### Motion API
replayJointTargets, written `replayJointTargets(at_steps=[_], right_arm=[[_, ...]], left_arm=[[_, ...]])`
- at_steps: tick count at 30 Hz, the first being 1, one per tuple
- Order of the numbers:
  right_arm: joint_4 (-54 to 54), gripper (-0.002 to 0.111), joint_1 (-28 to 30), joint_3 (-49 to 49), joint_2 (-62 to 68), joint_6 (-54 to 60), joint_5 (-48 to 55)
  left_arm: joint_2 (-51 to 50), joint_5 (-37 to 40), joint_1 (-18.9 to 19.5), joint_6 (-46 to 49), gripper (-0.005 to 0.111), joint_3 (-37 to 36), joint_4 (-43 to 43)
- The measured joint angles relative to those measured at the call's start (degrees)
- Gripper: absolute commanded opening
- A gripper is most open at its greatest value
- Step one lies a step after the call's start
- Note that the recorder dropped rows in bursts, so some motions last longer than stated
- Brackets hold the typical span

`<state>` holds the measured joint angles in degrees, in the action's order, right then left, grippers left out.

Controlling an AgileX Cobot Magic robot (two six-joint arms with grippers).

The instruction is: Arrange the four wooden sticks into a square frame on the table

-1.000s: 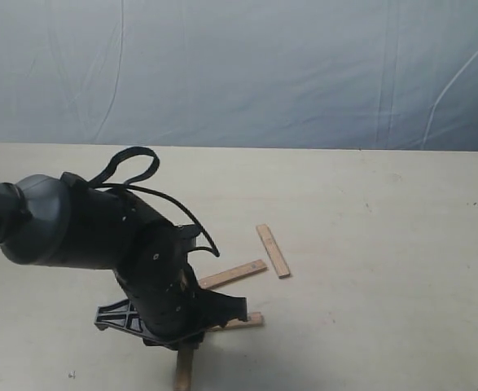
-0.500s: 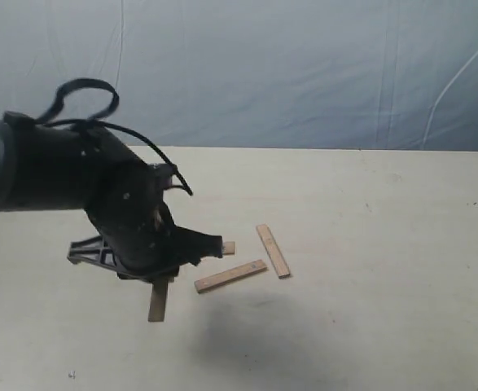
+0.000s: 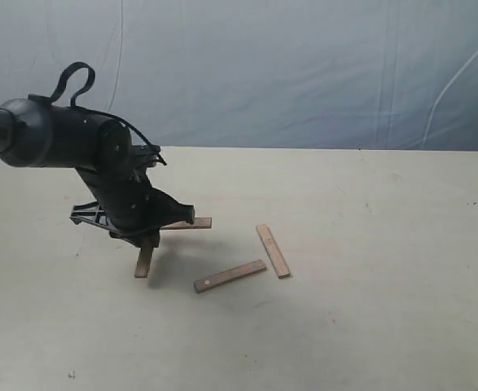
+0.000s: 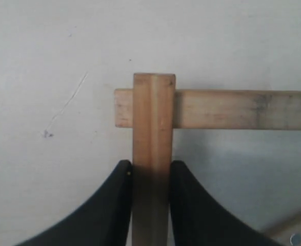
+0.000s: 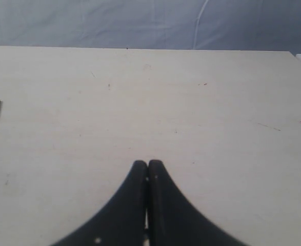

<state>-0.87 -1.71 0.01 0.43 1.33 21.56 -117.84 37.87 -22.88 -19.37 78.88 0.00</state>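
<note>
You're mid-carry. Your left hand is pinching one wooden stick between its fingers, and it crosses the end of a second stick at a right angle, making a first corner. Both sit off to the left of the slanted loose stick, well apart from it. The second stick rides with the held one. The fourth stick lies just beside the slanted one's right end.

Your right hand is pressed together with nothing in it.

No square frame yet. I'd say you next lower the corner flat and let go. Then fetch the slanted loose stick and its neighbour to close the other two sides.

Against half a second ago, the left hand has swung further from the slanted loose stick and risen slightly. The crossing stick came with it. The two loose sticks haven't budged.
</note>
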Motion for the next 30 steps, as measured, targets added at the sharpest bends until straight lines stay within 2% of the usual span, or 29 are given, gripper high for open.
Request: replayJointTargets(at_steps=[4, 6, 9, 14, 16, 18, 21, 22, 23, 27, 30], right_arm=[[0.00, -0.001, 0.00, 0.00, 0.00, 0.00, 0.00], [0.00, -0.001, 0.00, 0.00, 0.00, 0.00, 0.00], [0.00, -0.001, 0.00, 0.00, 0.00, 0.00, 0.00], [0.00, -0.001, 0.00, 0.00, 0.00, 0.00, 0.00], [0.00, -0.001, 0.00, 0.00, 0.00, 0.00, 0.00], [0.00, -0.001, 0.00, 0.00, 0.00, 0.00, 0.00], [0.00, -0.001, 0.00, 0.00, 0.00, 0.00, 0.00], [0.00, -0.001, 0.00, 0.00, 0.00, 0.00, 0.00], [0.00, -0.001, 0.00, 0.00, 0.00, 0.00, 0.00], [0.00, -0.001, 0.00, 0.00, 0.00, 0.00, 0.00], [0.00, -0.001, 0.00, 0.00, 0.00, 0.00, 0.00]], left_arm=[[-3.55, 0.83, 0.00, 0.29, 0.000, 3.35, 0.00], [-4.53, 0.83, 0.00, 0.38, 0.005, 3.97, 0.00], [-5.20, 0.83, 0.00, 0.38, 0.019, 4.64, -0.60], [-5.44, 0.71, 0.00, 0.53, 0.055, 4.77, -1.65], [-5.44, 0.71, 0.00, 0.53, 0.059, 4.77, -2.15], [-5.15, 0.71, 0.00, 0.53, 0.052, 4.77, -2.56], [-2.71, 1.88, 0.13, 0.58, 0.021, 4.77, -2.32], [-1.66, 2.52, 0.28, 1.28, 0.007, 4.77, -2.22], [-0.17, 3.67, 0.74, 2.16, 0.001, 4.77, -2.22], [6.29, 8.29, 3.78, 9.04, 0.000, 4.22, -3.82], [12.99, 8.25, 6.87, 12.82, 0.000, -0.07, -6.44]])
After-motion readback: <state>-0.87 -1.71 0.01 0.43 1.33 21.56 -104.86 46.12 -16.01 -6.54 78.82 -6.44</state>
